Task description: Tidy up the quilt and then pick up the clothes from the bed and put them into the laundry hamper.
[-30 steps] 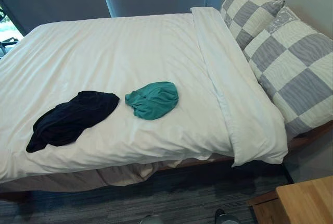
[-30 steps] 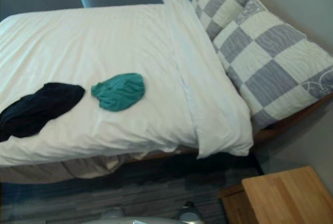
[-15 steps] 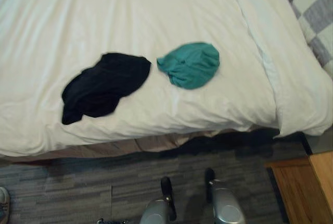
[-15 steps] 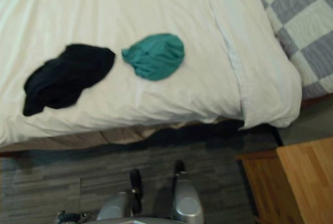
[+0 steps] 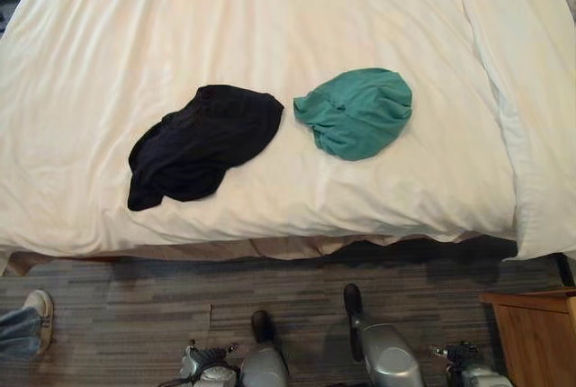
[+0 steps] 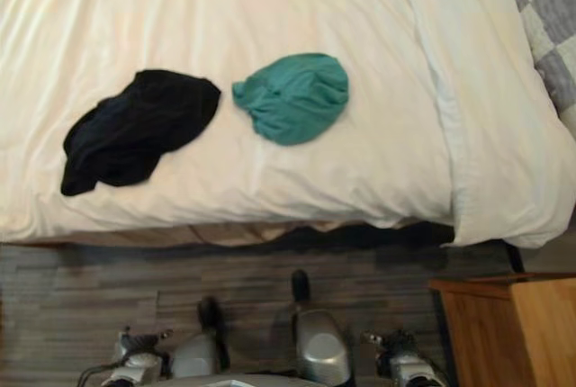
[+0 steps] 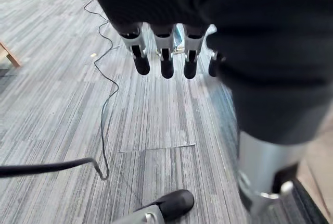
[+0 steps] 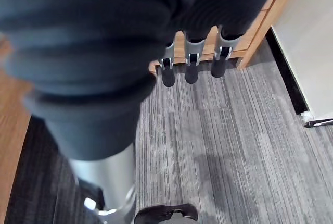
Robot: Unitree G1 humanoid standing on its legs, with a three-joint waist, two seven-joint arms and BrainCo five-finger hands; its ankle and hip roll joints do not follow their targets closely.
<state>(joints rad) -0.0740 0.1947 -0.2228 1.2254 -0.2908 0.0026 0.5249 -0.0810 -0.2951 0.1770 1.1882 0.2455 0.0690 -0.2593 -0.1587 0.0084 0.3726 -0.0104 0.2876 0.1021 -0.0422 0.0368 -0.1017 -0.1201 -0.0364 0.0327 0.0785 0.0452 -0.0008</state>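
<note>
Nearby, black garment (image 5: 202, 142), teal garment (image 5: 356, 112) near quilt (image 5: 378, 211) edge

Camera tilted down; left robot hand (image 5: 205, 371), right robot hand (image 5: 468, 371) entered view.

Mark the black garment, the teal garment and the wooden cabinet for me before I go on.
black garment (image 5: 202, 139): left eye view, middle of the bunched cloth.
teal garment (image 5: 357, 112): left eye view, middle of the crumpled cloth.
wooden cabinet (image 6: 517, 333): right eye view, its top surface.
</note>
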